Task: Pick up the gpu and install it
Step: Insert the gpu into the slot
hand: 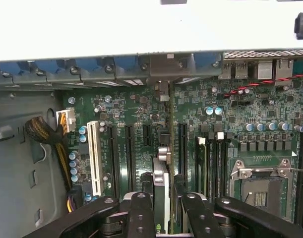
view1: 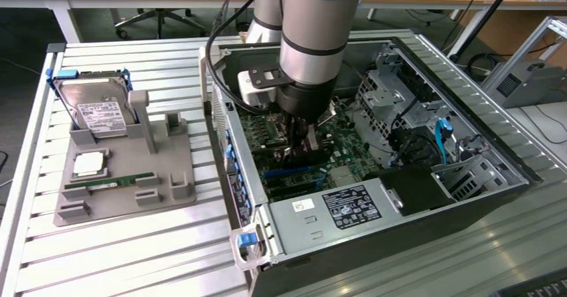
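1. Your gripper (hand: 163, 208) is down inside the open computer case (view1: 496, 157), over the motherboard (view1: 341, 157). It is partly closed, and its fingers (hand: 141, 213) clamp the gpu (hand: 161, 183) edge-on between them.

2. The gpu hangs directly below the gripper, standing on its edge. In the wrist view its long axis runs away from the gripper toward the rear wall of the case, parallel to the expansion slots (hand: 129, 148), and its far end meets the metal bracket area (hand: 163, 67) at that wall.

3. The card's lower edge sits between two black slots on the board; I cannot tell whether it is already seated in a slot or just above it.

4. Room is tight: the white slot (hand: 94, 156) lies to one side, the RAM slots (hand: 211, 158) and the CPU socket (hand: 260, 186) to the other, and a cable bundle (hand: 42, 131) lies well apart.

5. In the exterior view, the grey parts holder (view1: 124, 171) on the table (view1: 115, 257) keeps the hard drive (view1: 97, 107) and the RAM stick (view1: 111, 183), well apart from the gripper on that view's left.
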Available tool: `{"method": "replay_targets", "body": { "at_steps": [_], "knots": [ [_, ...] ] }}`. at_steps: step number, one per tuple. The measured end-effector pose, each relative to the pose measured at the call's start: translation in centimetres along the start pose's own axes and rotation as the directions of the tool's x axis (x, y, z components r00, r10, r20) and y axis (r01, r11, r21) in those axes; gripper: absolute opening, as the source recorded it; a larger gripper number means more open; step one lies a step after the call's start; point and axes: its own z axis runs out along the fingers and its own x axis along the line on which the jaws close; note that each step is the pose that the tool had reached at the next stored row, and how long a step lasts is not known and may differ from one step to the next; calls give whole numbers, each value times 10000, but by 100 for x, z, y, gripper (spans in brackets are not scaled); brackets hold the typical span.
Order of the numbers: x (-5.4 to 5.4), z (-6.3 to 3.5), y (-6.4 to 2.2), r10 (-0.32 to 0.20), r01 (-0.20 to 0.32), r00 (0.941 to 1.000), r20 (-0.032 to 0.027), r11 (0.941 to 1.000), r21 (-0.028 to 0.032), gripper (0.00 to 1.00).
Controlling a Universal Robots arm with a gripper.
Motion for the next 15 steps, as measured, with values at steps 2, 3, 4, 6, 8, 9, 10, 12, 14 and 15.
{"method": "replay_targets", "body": {
  "at_steps": [2,3,4,6,8,9,10,12,14,15],
  "knots": [
    [3,6,3,1,-1,10000,0,10000,0,27],
    [3,8,3,1,-1,10000,-2,10000,-1,27],
    [3,11,3,1,-1,10000,-2,10000,-1,27],
    [3,17,4,2,-2,10000,-2,10000,-1,27],
    [3,22,4,2,-2,10000,-1,10000,-1,27],
    [3,26,4,2,-2,10000,-1,10000,-1,27],
    [3,29,5,2,-2,10000,0,10000,-1,27],
    [3,37,5,2,-2,10000,0,10000,0,27],
    [3,52,6,2,-2,10000,0,10000,0,27],
    [3,57,6,1,-1,10000,-1,10000,-1,27]
  ]
}}
